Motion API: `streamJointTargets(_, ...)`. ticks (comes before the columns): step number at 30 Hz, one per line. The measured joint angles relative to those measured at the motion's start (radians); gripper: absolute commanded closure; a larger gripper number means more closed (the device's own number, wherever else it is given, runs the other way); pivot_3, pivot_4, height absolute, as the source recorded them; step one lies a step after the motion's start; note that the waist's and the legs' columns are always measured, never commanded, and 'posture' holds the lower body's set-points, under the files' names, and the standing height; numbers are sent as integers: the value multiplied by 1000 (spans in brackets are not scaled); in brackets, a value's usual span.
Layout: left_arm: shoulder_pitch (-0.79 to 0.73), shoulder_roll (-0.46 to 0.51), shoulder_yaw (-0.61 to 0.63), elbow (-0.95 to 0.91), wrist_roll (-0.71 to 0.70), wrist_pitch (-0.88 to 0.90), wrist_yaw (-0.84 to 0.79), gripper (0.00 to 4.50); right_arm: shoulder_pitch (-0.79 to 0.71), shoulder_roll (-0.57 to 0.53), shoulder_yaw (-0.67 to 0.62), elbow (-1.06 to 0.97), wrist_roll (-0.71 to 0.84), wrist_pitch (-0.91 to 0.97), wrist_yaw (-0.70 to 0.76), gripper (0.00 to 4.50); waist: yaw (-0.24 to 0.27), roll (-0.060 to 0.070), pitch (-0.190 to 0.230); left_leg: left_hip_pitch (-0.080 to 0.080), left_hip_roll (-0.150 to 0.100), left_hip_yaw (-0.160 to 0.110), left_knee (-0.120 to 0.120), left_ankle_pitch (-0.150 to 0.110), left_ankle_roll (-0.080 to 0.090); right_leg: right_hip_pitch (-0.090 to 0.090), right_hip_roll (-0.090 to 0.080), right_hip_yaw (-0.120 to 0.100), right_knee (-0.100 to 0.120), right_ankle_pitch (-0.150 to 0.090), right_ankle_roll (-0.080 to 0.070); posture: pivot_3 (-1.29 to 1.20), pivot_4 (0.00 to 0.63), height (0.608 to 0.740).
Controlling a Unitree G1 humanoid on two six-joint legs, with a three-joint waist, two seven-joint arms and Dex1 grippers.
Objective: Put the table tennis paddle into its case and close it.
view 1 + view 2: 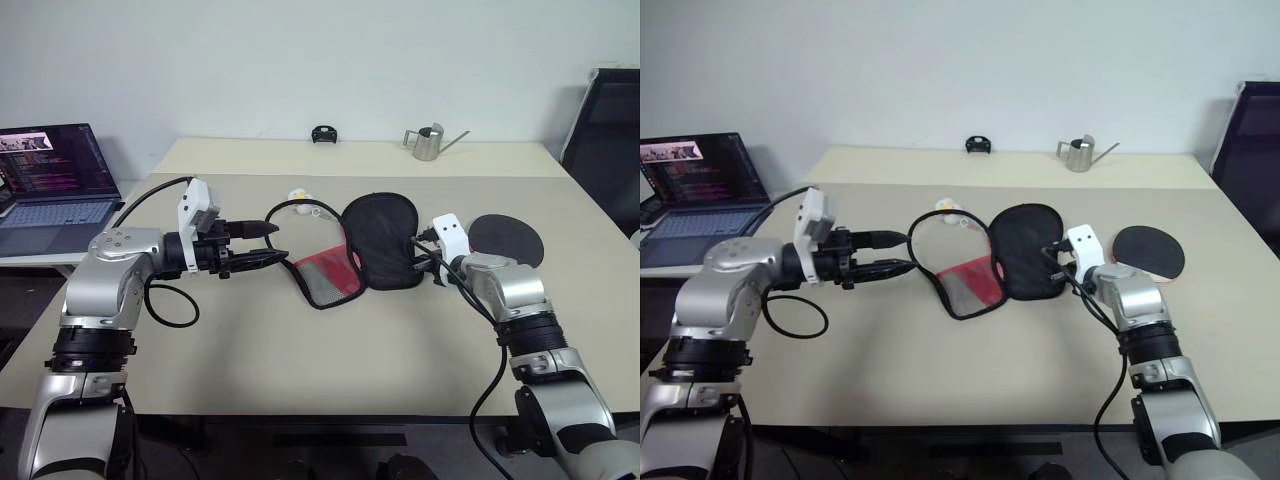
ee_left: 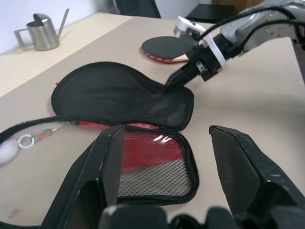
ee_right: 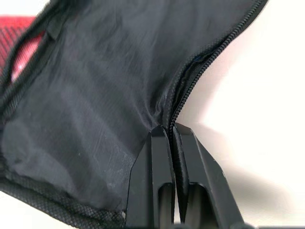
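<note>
The case [image 1: 380, 238] lies unzipped in the middle of the table, its black flap spread out flat and its red mesh panel [image 1: 330, 275] toward the near left. My right gripper [image 1: 420, 256] is shut on the flap's zippered right edge, and the right wrist view shows the pinch [image 3: 165, 130] up close. The table tennis paddle [image 1: 507, 238] lies black face up on the table, right of the case and behind my right wrist. My left gripper [image 1: 276, 243] hovers open just left of the case, holding nothing, its fingers [image 2: 102, 162] pointing at the red panel.
A small white-yellow ball [image 1: 297, 195] lies by the zipper loop behind the case. A metal watering can [image 1: 428, 142] and a small black object [image 1: 323, 134] stand at the table's far edge. A laptop [image 1: 55, 185] sits on the left, a dark chair [image 1: 607, 125] on the right.
</note>
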Motion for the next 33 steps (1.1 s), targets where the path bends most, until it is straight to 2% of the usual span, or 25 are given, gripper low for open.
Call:
streamJointTargets(10, -9, -19, -25, 1, 3, -14, -7, 1418, 37, -58, 0, -49, 15, 42, 24, 4468, 0, 0, 0, 0, 0, 0, 0, 0, 0, 0, 0, 0, 0, 0, 0, 0, 150, 740)
streamJointTargets(20, -12, -20, -25, 1, 3, -14, -7, 1418, 41, -34, -10, -49, 24, 60, 11, 4468, -1, 0, 0, 0, 0, 0, 0, 0, 0, 0, 0, 0, 0, 0, 0, 0, 150, 740)
streamJointTargets(24, -12, -21, -25, 1, 3, -14, -5, 1418, 43, -21, -15, -49, 28, 61, -11, 3472, 0, 0, 0, 0, 0, 0, 0, 0, 0, 0, 0, 0, 0, 0, 0, 0, 150, 740)
streamJointTargets(31, -12, -21, -25, 1, 3, -14, 3, 1418, 76, -38, -23, -71, 36, 61, -25, 983, 0, 0, 0, 0, 0, 0, 0, 0, 0, 0, 0, 0, 0, 0, 0, 0, 150, 740)
streamJointTargets(32, -12, -22, -25, 1, 3, -14, 3, 1418, 81, -44, -30, -84, 37, 65, -25, 709, 0, 0, 0, 0, 0, 0, 0, 0, 0, 0, 0, 0, 0, 0, 0, 0, 150, 740)
streamJointTargets(33, -12, -23, -25, 1, 3, -13, 3, 1418, 83, -50, -41, -96, 40, 71, -26, 709, 0, 0, 0, 0, 0, 0, 0, 0, 0, 0, 0, 0, 0, 0, 0, 0, 150, 740)
